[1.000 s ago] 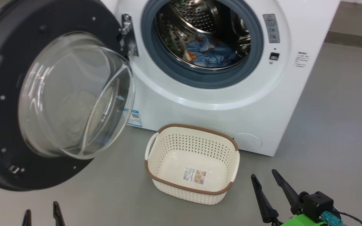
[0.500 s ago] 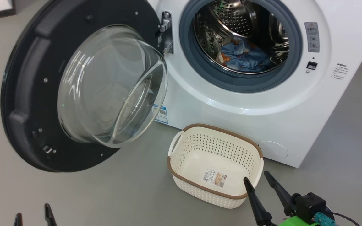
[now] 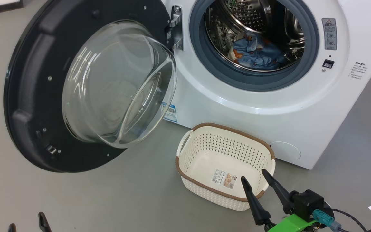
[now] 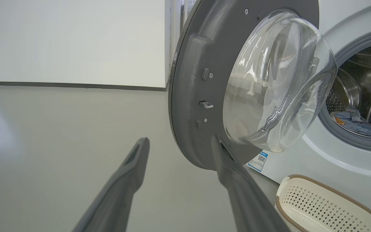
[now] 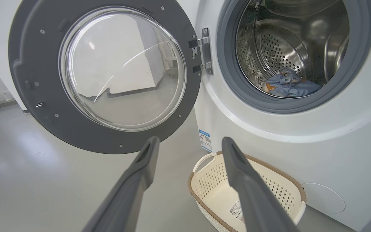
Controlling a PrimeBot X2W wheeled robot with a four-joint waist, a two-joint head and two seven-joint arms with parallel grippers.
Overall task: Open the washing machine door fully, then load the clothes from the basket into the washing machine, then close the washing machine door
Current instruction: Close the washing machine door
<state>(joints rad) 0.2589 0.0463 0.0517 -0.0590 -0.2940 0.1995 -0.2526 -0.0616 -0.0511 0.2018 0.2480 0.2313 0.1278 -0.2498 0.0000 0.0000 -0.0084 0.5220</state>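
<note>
Clothes (image 3: 258, 54): a blue denim-like bundle with orange marks, lying on the bottom of the steel drum (image 3: 253, 16), at about 1 o'clock in the head view.
Washing machine (image 3: 269, 106): white front-loader; its mouth is uncovered and ringed by the grey-blue rubber ring (image 3: 204, 61).
Door (image 3: 27, 96): swung wide on its hinge (image 3: 175, 27) to 10 o'clock, with the inner face and bulging glass bowl (image 3: 118, 83) turned toward the camera; nothing touches it.
Basket (image 3: 217, 149): on the floor (image 3: 108, 199) just in front of the machine at 5 o'clock, with only its label sticker (image 3: 224, 179) inside.
Right pincer (image 3: 253, 174): at 5 o'clock, fingers spread and holding nothing, tips over the basket's near rim.
Left pincer (image 3: 25, 219): at 7 o'clock by the bottom edge, fingers spread and holding nothing; in its wrist view it points at the door's lower edge, apart from it.
Done: by the look of it, the door is fully open and the load is in the drum.
Left to do: closing the door, likely a push from the left arm on the door's outer side.
</note>
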